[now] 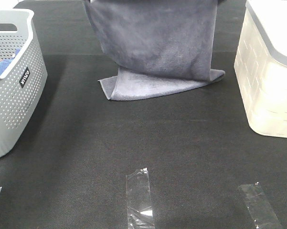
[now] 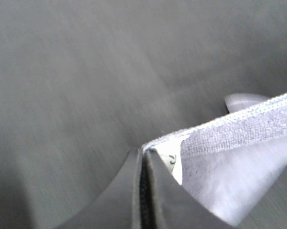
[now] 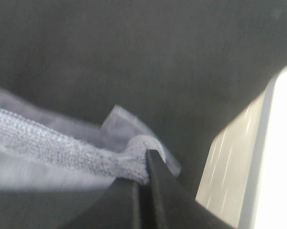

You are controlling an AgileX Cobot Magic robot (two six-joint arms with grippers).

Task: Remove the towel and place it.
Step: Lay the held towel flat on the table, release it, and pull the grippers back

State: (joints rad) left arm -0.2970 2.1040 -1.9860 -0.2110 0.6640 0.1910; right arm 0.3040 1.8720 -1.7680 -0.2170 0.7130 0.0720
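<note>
Exterior high view: the towel (image 1: pixel 153 43) hangs as a broad curtain well to the right of the grey basket (image 1: pixel 19 95), its upper edge out of frame and its lower end folded in a flat wedge on the black table (image 1: pixel 133 148). The wrist views show the left gripper (image 2: pixel 143 157) pinched tight on one hemmed corner beside a small white label (image 2: pixel 174 162), and the right gripper (image 3: pixel 144 171) clamped on the opposite corner, where the hem bunches into a soft roll.

The cloth is out of the basket and partly grounded, so the placing step appears to be in hand. The next move likely calls for both arms to lift the towel off the table together, so the sheet sags between the grippers, with release only after that.

The towel is slate-grey terry with a short nap and a stitched border. It drapes limply in smooth creases. The basket is rigid plastic, perforated with small holes, and a bright blue cloth (image 1: pixel 2 64) shows inside it. Farther right of the basket, beyond the towel, stands a pale ribbed bin (image 1: pixel 272 95). Two glossy tape strips (image 1: pixel 138 198) lie on the matte table surface to the basket's right, toward the camera.
</note>
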